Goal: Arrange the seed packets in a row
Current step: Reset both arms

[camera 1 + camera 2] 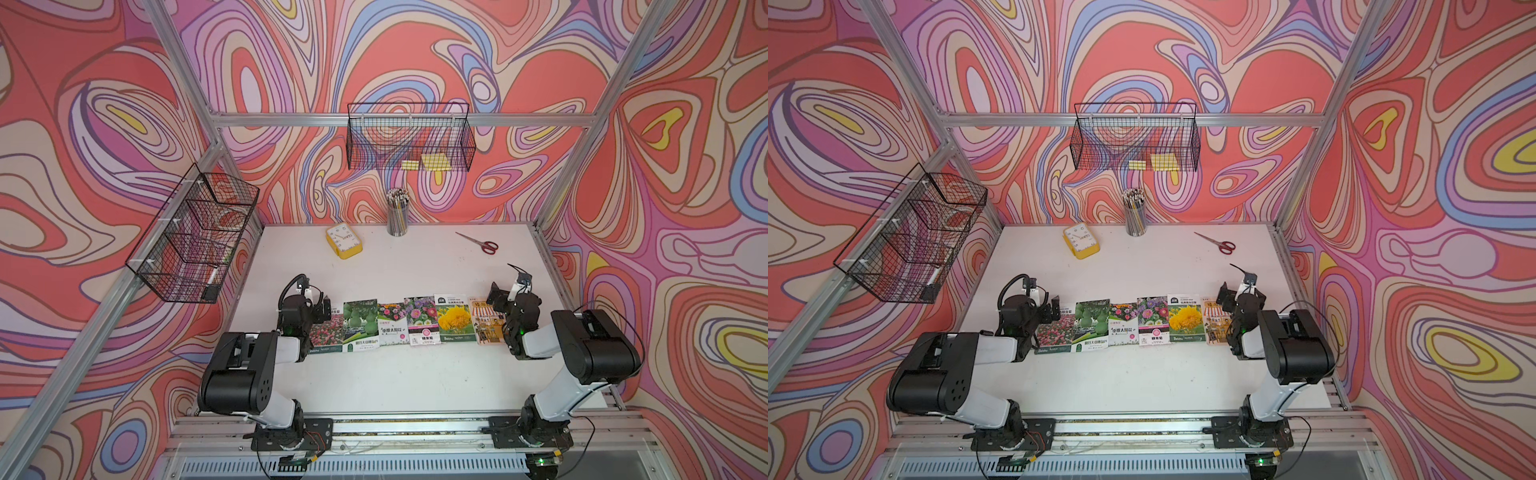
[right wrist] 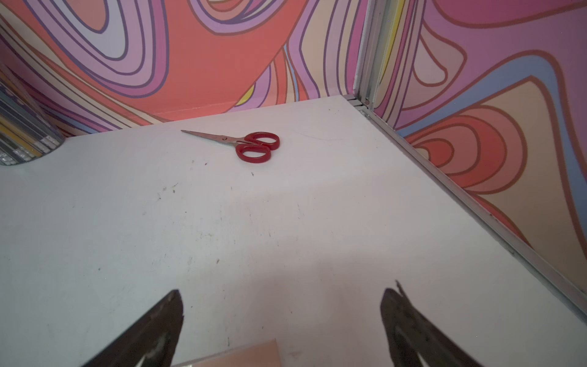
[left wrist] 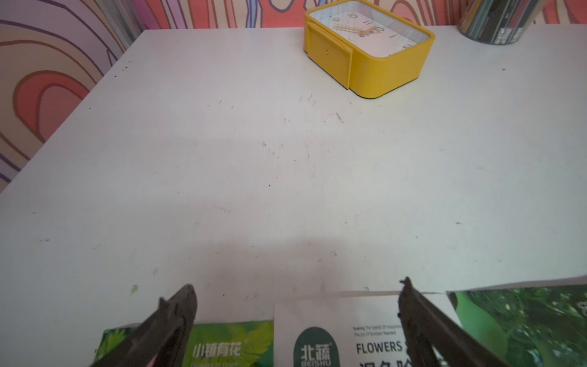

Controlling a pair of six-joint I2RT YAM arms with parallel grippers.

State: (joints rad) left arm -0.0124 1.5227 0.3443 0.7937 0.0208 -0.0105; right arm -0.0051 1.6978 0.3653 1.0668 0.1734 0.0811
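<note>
The seed packets (image 1: 415, 332) lie flat in one row across the middle of the white bench (image 1: 395, 374), side by side with long edges touching or slightly overlapping, the row running parallel to the near edge; in both top views six show, from the left edge toward the right: a pink-flower packet (image 1: 328, 332), a gourd packet (image 1: 360, 324), a white-banded packet (image 1: 392, 328), an aster packet (image 1: 422, 316), a yellow-bloom packet (image 1: 455, 320) and a shop packet (image 1: 486, 322); the left wrist view shows a seventh, a green leafy packet (image 3: 228, 344), just beside the pink-flower packet at the row's left end, hidden under the arm from above; the left gripper (image 3: 297, 286) hangs over those two packets' far ends, its jaws released and spread wide with nothing between them, and whether its fingertips (image 3: 185, 295) touch the paper I cannot tell; the right gripper (image 2: 282, 295) sits at the row's right end above the shop packet, likewise released, jaws wide apart and empty, bare bench ahead of it; along the far edge stand a yellow clock (image 1: 344, 245) toward the left, a pencil cup (image 1: 397, 216) near the middle, and red-handled scissors (image 1: 484, 243) toward the right corner; a wire basket (image 1: 409, 137) on the back wall holds yellow sticky-note pads (image 1: 435, 161).
</note>
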